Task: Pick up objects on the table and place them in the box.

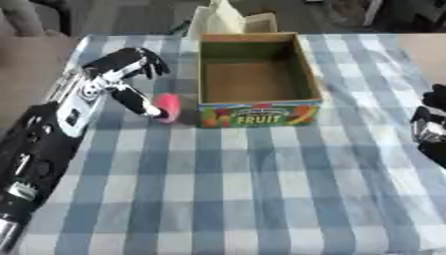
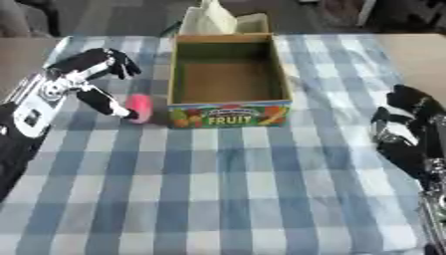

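So most of the table (image 1: 261, 199) is covered in a blue and white checked cloth. Toward the far side sits the cardboard box (image 1: 255, 74), "FRUIT" printed on its front, nothing visible inside. Behind it there's a pale bag-like thing (image 1: 222, 20). The left hand (image 1: 122, 74) is over by the box's left side, fingers spread loose, thumb touching a pink object (image 1: 167, 107) that stands on the cloth just beside the box. The right hand (image 2: 409, 129) hovers at the right edge, relaxed and holding nothing.
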Available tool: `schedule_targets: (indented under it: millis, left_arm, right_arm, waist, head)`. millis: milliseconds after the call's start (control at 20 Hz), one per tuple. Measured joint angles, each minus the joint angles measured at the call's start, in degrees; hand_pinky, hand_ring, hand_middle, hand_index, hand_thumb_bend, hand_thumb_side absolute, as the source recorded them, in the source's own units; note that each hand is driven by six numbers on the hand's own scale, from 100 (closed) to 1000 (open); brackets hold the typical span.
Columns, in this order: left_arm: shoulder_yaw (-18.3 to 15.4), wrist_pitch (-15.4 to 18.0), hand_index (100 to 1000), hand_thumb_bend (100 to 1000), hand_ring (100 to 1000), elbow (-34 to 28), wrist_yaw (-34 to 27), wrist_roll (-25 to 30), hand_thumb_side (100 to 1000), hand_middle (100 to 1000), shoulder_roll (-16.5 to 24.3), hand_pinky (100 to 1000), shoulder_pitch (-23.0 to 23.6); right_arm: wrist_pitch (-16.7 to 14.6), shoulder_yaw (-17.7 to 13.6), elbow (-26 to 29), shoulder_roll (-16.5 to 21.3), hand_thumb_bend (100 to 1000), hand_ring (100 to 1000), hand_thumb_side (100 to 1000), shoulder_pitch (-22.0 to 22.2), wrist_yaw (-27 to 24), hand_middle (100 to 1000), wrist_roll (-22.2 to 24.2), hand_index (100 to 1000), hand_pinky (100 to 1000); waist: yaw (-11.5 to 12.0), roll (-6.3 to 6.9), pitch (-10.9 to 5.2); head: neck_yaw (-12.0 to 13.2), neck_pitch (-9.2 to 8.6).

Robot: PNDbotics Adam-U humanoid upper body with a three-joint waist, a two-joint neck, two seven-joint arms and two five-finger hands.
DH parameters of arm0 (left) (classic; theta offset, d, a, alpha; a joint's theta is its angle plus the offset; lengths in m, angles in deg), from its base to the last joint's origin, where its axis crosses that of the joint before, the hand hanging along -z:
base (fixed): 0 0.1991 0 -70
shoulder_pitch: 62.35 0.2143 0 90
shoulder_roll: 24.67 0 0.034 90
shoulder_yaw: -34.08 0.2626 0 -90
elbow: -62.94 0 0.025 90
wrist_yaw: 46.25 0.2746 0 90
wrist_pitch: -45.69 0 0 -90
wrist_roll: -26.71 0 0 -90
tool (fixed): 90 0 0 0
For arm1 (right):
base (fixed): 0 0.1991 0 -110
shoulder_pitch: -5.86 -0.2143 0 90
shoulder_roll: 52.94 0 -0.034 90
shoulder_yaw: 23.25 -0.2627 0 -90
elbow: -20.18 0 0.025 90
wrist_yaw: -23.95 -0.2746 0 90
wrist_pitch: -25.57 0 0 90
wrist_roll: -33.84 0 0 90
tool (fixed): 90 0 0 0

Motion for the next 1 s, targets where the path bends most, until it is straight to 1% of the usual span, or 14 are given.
schedule_targets:
  millis: [350,650,800,1000]
  left_arm:
    - [0.6,1.3,735,703,596,0.1,1.2,1.9,236,605,0.0,677,0.1]
    - [1.0,2.3,693,650,565,0.4,1.9,3.2,189,569,0.0,665,0.1]
    - [1.0,2.6,670,580,546,0.5,2.4,3.4,130,548,0.0,659,0.1]
    - [1.0,2.7,632,470,519,0.7,2.7,3.4,139,518,0.0,648,0.2]
  right_arm:
    - [0.0,0.0,0.0,0.0,100,818,100,0.0,0.0,726,0.0,828,735]
    - [0.0,0.0,0.0,0.0,100,818,100,0.0,0.0,726,0.0,828,735]
    - [0.0,0.0,0.0,0.0,100,818,100,0.0,0.0,727,0.0,828,735]
    - [0.0,0.0,0.0,0.0,100,818,100,0.0,0.0,727,0.0,828,735]
  waist:
    - [0.0,0.0,0.0]
    - [0.0,0.0,0.0]
    - [0.0,-0.01,0.0]
    - [0.0,-0.01,0.0]
  head:
    - [0.0,0.01]
    - [0.0,0.01]
    - [0.0,0.01]
    - [0.0,0.01]
